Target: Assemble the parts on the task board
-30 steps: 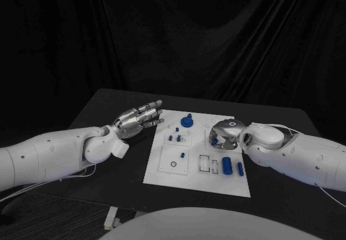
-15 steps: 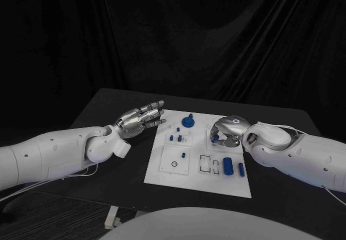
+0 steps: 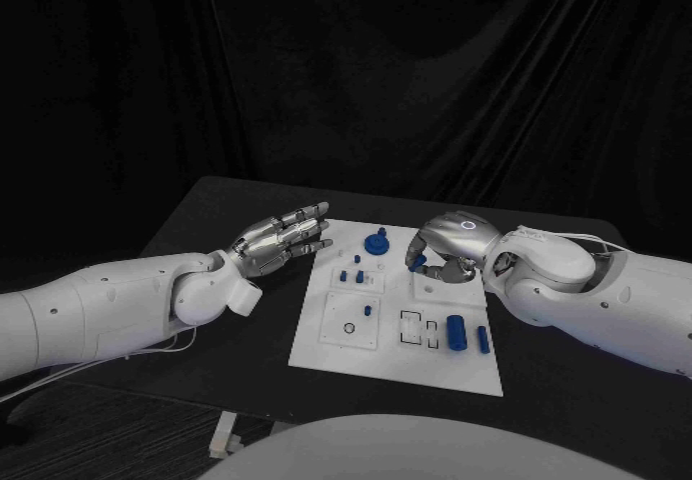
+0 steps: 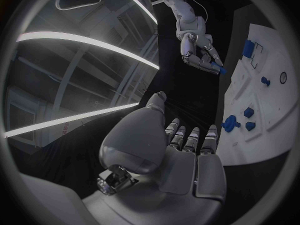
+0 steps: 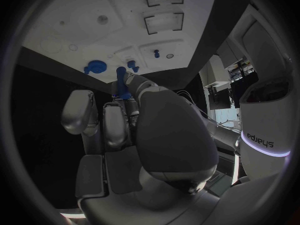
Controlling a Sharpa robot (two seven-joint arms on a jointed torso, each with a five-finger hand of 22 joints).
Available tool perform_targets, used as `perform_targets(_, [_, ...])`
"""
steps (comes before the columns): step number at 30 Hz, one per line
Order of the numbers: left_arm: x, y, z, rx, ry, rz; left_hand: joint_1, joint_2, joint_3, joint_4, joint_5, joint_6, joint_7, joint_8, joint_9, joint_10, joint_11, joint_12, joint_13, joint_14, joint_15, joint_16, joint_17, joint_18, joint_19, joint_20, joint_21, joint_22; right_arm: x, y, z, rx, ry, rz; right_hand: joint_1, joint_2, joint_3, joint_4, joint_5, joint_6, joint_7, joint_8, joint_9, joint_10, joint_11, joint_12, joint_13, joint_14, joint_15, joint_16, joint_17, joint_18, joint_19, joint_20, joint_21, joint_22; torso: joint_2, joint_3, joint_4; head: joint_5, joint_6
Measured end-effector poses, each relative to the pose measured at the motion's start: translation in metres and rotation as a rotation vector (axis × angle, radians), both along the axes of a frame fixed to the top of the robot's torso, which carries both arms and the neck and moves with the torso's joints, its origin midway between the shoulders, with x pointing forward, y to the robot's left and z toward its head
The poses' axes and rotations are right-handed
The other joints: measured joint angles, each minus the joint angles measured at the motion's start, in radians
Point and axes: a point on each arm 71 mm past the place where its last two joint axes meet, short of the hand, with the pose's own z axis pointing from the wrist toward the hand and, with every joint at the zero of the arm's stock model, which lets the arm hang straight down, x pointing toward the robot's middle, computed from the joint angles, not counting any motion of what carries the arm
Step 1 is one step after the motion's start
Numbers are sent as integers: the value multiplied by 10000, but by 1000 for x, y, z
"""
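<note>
The white task board (image 3: 387,345) lies mid-table, also seen as board (image 5: 75,20) and board (image 4: 275,100). My right hand (image 3: 450,250) hovers over its far right part and pinches a small blue peg (image 3: 417,263), peg (image 5: 122,83), between thumb and finger; the left wrist view shows that hand (image 4: 199,52) with the peg (image 4: 220,69) at its fingertips. My left hand (image 3: 278,240), hand (image 4: 181,157), hangs open beside the board's far left edge, fingers straight. A blue round knob (image 3: 376,243), knob (image 5: 95,66), stands at the board's far end.
Small blue pegs (image 3: 352,270) stand in the board's left column, another (image 3: 365,310) further forward. Two longer blue cylinders (image 3: 456,332) lie at the near right beside rectangular slots (image 3: 411,328). Black table (image 3: 231,215) surrounds the board.
My right hand has risen and moved toward the far end of the board, carrying the blue peg. The left hand has stayed where it was.
</note>
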Motion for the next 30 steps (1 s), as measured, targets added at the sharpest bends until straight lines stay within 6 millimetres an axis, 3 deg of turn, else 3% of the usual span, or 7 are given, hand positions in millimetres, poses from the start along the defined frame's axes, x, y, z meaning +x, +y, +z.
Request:
perform_targets(8, [0,-1,0,-9,11,-16,0,0,0,0,38,0,0,0,0,0,0,0,-1,0,0,0,0,0,0,0,0,0,-17,47,2,-125,263,928,10,-12,17,-19,2,0,0,0,-10,36,37,-78,0,0,1,0,0,0,0,0,0,0,0,-3,1,75,0])
perform_targets(14, [-1,-1,0,-20,4,-12,0,0,25,-32,38,32,32,0,0,0,0,0,-1,0,0,0,0,0,0,0,0,-52,-27,79,-14,-422,623,1476,7,-16,15,-19,2,0,0,0,-9,36,37,-117,0,0,1,0,0,0,0,1,0,0,2,-4,1,87,0])
perform_targets(17, [-1,0,0,-22,-18,25,-79,79,-44,-100,38,96,96,0,3,37,111,80,4,-51,-348,-73,-13,0,-143,-187,0,-222,-30,90,-24,-586,783,1636,6,-16,14,-19,1,0,0,0,-9,36,37,-134,0,1,1,0,0,0,0,0,0,0,8,-4,0,109,0])
perform_targets(21, [-1,1,1,-7,-87,142,-79,79,-69,-126,38,196,197,45,24,146,220,272,61,-54,-667,-116,-41,1,-181,-397,-2,-334,-34,99,-36,-744,960,1768,-24,-46,13,-19,1,1,0,-51,-23,36,37,-170,1,1,1,0,-28,0,-36,-35,-1,-1,8,-3,6,105,0])
perform_targets(30, [0,0,2,-36,-267,332,-121,121,-69,-181,38,231,231,45,23,112,255,351,63,-54,-700,-116,-49,0,-251,-683,-42,-475,-40,110,-55,-917,1218,1863,-49,-71,101,-71,53,-34,35,-116,-51,36,37,-180,1,0,1,0,-37,0,-36,-34,-1,-1,12,-3,19,87,0])
